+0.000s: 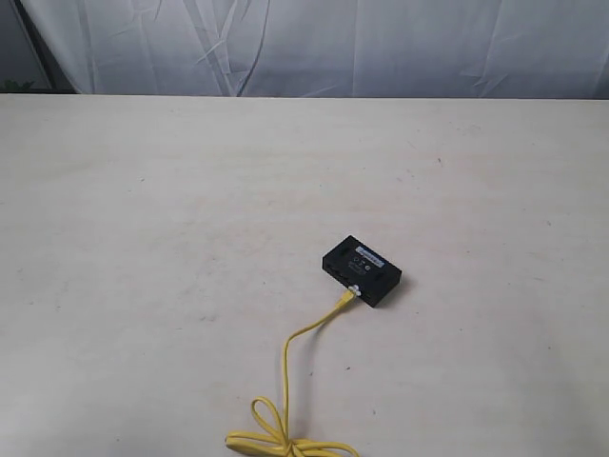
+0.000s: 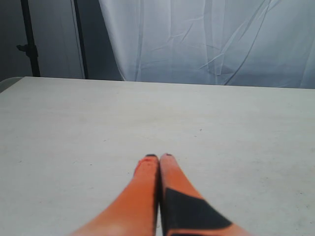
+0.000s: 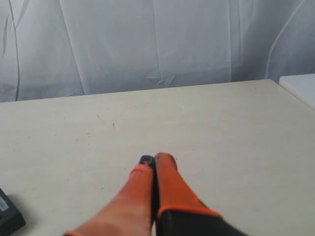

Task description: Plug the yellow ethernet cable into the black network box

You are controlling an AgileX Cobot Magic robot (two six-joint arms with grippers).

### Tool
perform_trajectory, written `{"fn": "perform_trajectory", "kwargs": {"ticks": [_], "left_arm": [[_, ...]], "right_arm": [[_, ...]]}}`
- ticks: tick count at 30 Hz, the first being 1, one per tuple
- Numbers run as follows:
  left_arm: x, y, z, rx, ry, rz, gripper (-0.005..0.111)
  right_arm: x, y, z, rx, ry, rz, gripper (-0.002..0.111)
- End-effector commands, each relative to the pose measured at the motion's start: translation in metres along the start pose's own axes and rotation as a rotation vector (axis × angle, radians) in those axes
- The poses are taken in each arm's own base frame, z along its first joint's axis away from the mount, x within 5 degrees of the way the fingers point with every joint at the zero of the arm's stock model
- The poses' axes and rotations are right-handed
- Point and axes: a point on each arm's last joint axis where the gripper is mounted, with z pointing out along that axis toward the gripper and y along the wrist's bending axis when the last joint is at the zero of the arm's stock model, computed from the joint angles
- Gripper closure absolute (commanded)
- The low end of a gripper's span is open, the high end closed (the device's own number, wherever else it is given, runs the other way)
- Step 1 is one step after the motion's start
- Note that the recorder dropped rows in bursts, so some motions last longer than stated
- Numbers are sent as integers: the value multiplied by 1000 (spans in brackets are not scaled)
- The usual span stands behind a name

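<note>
Left claw (image 2: 158, 157) and right claw (image 3: 155, 160) are both pressed together, empty. The small flat black plastic network box (image 1: 362, 271) sits mid-worktop (image 1: 143, 238). The thin bright-yellow ethernet cable (image 1: 285, 367) meets its 7 o'clock face, with the coil at 6 o'clock. Risk: I can't tell if the plug has latched. If it's half-seated, snagging the cord would pull it out or drag the box.
</note>
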Motion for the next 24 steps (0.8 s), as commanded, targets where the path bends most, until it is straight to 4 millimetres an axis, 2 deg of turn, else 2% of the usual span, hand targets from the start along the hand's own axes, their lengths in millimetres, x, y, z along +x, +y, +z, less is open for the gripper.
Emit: {"fn": "perform_trajectory", "kwargs": {"ticks": [1, 24], "left_arm": [[0, 0, 0, -5, -15, -2, 106], [0, 0, 0, -5, -15, -2, 106]], "right_arm": [[3, -1, 1, 7, -10, 20, 109], [8, -1, 1, 11, 41, 16, 109]]}}
